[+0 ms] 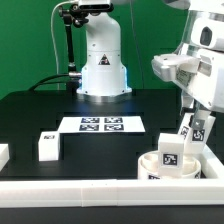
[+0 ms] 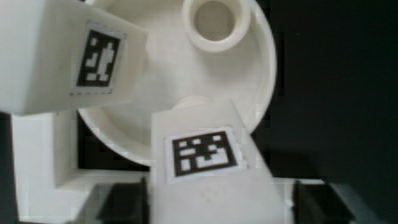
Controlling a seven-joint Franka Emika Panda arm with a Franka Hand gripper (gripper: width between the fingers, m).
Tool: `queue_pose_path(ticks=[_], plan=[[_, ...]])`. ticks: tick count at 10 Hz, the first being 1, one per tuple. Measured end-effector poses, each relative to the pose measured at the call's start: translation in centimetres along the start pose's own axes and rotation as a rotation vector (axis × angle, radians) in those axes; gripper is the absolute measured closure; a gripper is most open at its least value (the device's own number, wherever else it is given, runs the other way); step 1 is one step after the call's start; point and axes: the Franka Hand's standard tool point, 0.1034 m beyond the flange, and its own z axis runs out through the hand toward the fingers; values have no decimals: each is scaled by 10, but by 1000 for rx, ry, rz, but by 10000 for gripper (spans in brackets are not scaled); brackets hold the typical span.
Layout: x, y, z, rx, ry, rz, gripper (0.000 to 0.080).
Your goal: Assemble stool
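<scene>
The stool is not yet built. Its round seat (image 1: 163,170) lies at the front of the table on the exterior view's right, close against the white border rail (image 1: 100,192), with its screw hole (image 2: 214,24) facing the wrist camera. One leg (image 2: 217,155) is framed between the fingers of the gripper (image 1: 190,136), directly over the seat. The blurred wrist view leaves it uncertain whether the jaws are clamped against its sides. A second leg (image 2: 68,62) is seen standing upright in the seat, fitted into one of its holes. A third leg (image 1: 47,147) is left standing well apart, toward the exterior view's left, near the marker board (image 1: 101,124).

The step in hand is judged to be securing this leg for fitting. It should be gripped squarely, with its sides parallel to the fingers, so that it is not twisted when lifted. The neighbouring leg should be cleared without being knocked. The held leg's end should then be centred over a hole and kept upright before any turning is applied.
</scene>
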Motion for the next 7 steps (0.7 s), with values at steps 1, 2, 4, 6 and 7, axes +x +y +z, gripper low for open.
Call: queue_pose_path(ticks=[1, 2, 4, 6, 7], plan=[[-1, 0, 0, -1, -1, 1, 463], [-1, 0, 0, -1, -1, 18, 463], [-10, -1, 2, 34, -15, 54, 463], [-20, 0, 2, 103, -29, 228, 463], [-25, 1, 4, 101, -27, 291, 463]])
